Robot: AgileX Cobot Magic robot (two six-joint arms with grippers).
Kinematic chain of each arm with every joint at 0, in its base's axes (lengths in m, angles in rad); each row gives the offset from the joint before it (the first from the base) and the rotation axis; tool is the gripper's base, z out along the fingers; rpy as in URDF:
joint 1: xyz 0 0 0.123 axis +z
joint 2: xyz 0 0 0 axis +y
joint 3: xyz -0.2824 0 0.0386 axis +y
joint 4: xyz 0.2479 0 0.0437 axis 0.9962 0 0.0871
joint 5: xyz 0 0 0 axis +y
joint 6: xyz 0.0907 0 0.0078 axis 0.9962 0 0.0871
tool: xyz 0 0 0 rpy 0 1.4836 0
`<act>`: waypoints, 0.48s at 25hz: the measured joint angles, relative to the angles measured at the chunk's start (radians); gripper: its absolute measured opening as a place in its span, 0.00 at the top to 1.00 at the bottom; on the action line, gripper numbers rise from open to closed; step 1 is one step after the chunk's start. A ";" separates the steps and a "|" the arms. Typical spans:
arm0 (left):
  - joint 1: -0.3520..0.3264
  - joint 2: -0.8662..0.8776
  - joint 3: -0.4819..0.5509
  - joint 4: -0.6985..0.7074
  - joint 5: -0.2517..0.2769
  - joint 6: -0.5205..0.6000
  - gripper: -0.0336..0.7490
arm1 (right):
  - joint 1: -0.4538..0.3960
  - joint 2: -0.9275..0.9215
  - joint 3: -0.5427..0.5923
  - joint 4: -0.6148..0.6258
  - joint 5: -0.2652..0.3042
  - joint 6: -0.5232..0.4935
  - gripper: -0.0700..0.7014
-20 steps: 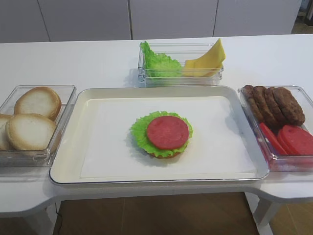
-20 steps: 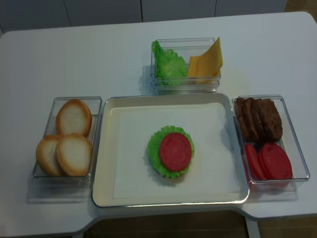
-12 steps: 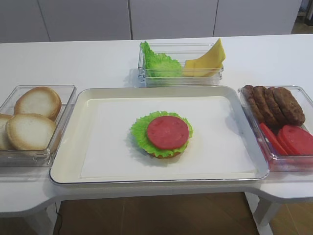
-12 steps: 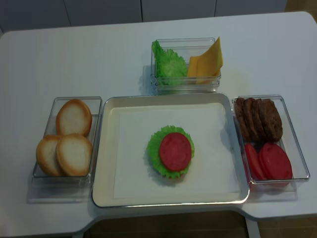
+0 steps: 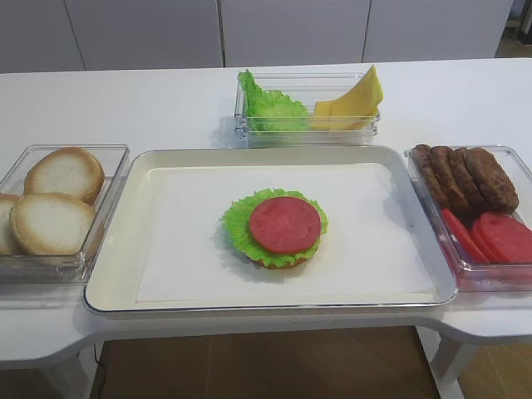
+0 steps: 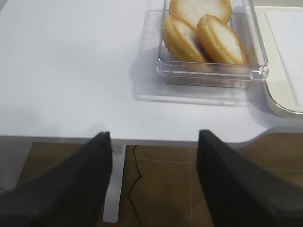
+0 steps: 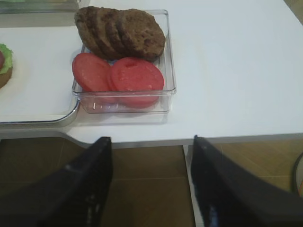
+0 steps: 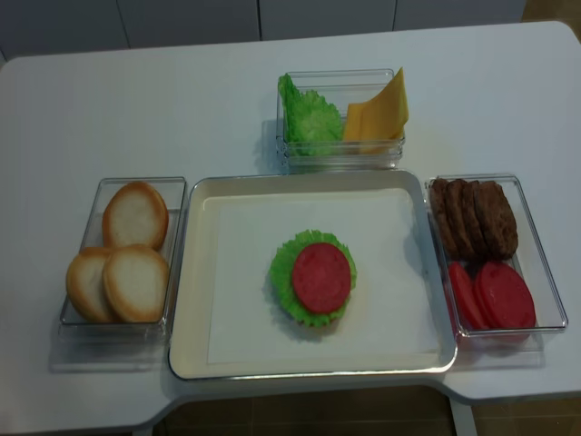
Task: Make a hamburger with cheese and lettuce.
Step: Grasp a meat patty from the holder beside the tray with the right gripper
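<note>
The hamburger stands in the middle of the white tray: a tan bun base, a frilly green lettuce rim and a red tomato slice on top; it also shows in the realsense view. The cheese, yellow slices, leans in the clear box at the back beside loose lettuce. My right gripper is open and empty, in front of the table's front edge and above table height, near the patty box. My left gripper is open and empty, in front of the front edge and above table height, near the bun box. Neither gripper shows in the high views.
A clear box of bun halves stands left of the tray. A clear box with brown patties and tomato slices stands on the right. The clear box at the back holds the lettuce and cheese.
</note>
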 joint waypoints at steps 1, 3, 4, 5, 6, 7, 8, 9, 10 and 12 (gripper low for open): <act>0.000 0.000 0.000 0.000 0.000 0.000 0.41 | 0.000 0.000 0.000 0.000 0.000 0.000 0.39; 0.000 0.000 0.000 0.000 0.000 0.000 0.41 | 0.000 0.000 0.000 0.000 0.000 0.000 0.39; 0.000 0.000 0.000 0.000 0.000 0.000 0.41 | 0.000 0.000 0.000 0.000 0.000 0.000 0.39; 0.000 0.000 0.000 0.000 0.000 0.000 0.41 | 0.000 0.000 0.000 0.000 0.000 0.000 0.39; 0.000 0.000 0.000 0.000 0.000 0.000 0.41 | 0.000 0.000 0.000 0.000 0.000 0.000 0.39; 0.000 0.000 0.000 0.000 0.000 0.000 0.41 | 0.000 0.000 0.000 0.000 0.000 0.000 0.39; 0.000 0.000 0.000 0.000 0.000 0.000 0.41 | 0.000 0.000 0.000 0.000 0.000 0.000 0.39; 0.000 0.000 0.000 0.000 0.000 0.000 0.41 | 0.000 0.000 0.000 0.000 0.000 0.000 0.39; 0.000 0.000 0.000 0.000 0.000 0.000 0.41 | 0.000 0.000 0.000 0.000 0.000 0.000 0.39; 0.000 0.000 0.000 0.000 0.000 0.000 0.41 | 0.000 0.000 0.000 0.000 0.000 0.000 0.39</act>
